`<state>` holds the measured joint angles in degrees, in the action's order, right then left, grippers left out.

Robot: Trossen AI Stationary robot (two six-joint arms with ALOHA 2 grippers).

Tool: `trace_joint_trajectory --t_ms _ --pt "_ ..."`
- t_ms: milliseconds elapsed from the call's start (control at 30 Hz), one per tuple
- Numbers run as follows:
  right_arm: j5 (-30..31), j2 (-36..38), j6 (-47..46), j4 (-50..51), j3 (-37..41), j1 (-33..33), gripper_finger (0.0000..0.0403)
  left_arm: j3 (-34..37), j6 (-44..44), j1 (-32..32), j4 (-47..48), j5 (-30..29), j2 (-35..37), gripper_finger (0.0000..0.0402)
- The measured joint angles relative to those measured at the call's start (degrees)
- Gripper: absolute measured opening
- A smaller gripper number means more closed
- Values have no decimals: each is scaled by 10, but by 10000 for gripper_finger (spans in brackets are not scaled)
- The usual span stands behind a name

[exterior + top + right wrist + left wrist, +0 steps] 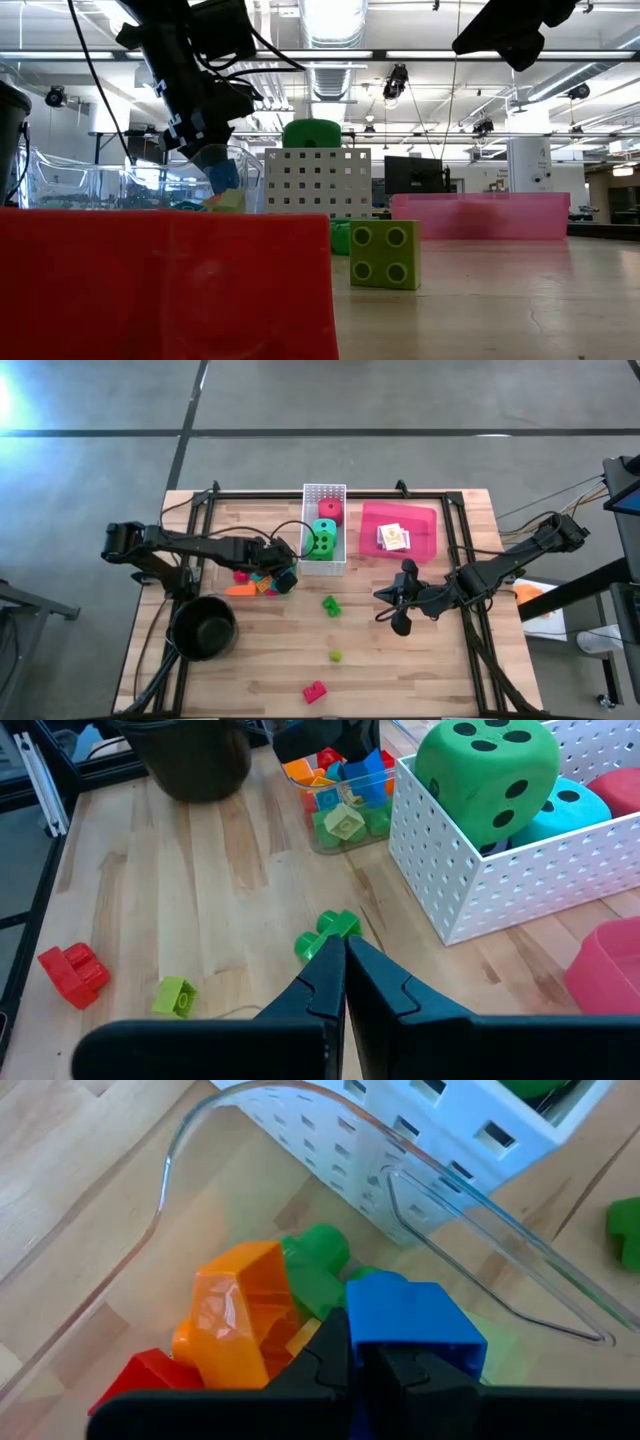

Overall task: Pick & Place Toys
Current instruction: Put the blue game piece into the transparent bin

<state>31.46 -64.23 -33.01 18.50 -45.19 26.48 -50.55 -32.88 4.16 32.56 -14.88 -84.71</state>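
On the wooden table point(420, 660) stands a white basket point(324, 493) with a green die point(487, 775), a teal die point(578, 800) and a red die point(330, 511) inside. Beside it is a pink tray point(425, 520) holding card packs point(394, 537). A round black pot point(203, 627) sits near the left arm. The left gripper point(362, 1370) is squeezed shut, right over a clear tub point(200, 1140) of bricks, touching a blue brick point(410, 1315). The right gripper point(343, 965) is shut too and holds nothing. A green brick point(331, 605), a small yellow-green brick point(336, 655) and a red brick point(314, 691) lie loose on the table.
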Motion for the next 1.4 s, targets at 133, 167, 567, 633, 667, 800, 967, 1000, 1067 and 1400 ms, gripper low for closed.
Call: trace_joint_trajectory --t_ms 133,167,567,633,667,800,967,1000,1067,1400 --pt "0 0 0 0 0 0 8 0 0 0 0 0 0 8" --pt "0 0 0 0 0 0 8 0 0 0 0 0 0 8" --pt "0 0 0 0 0 0 8 0 0 0 -5 0 0 18" --pt "0 0 0 0 0 0 8 3 1 0 -22 -1 0 34" --pt "0 0 0 0 0 0 8 4 10 0 -27 -1 0 45" --pt "0 0 0 0 0 0 8 4 -4 -2 -40 -5 0 85" --pt "0 0 0 0 0 0 8 4 -14 -3 -40 -5 0 134" --pt "0 0 0 0 0 0 8 4 -14 -3 -40 -5 0 144" --pt "0 0 0 0 0 0 8 4 -15 -3 -38 -5 0 161" --pt "0 0 0 0 0 0 8 2 -50 -4 14 -5 1 205"
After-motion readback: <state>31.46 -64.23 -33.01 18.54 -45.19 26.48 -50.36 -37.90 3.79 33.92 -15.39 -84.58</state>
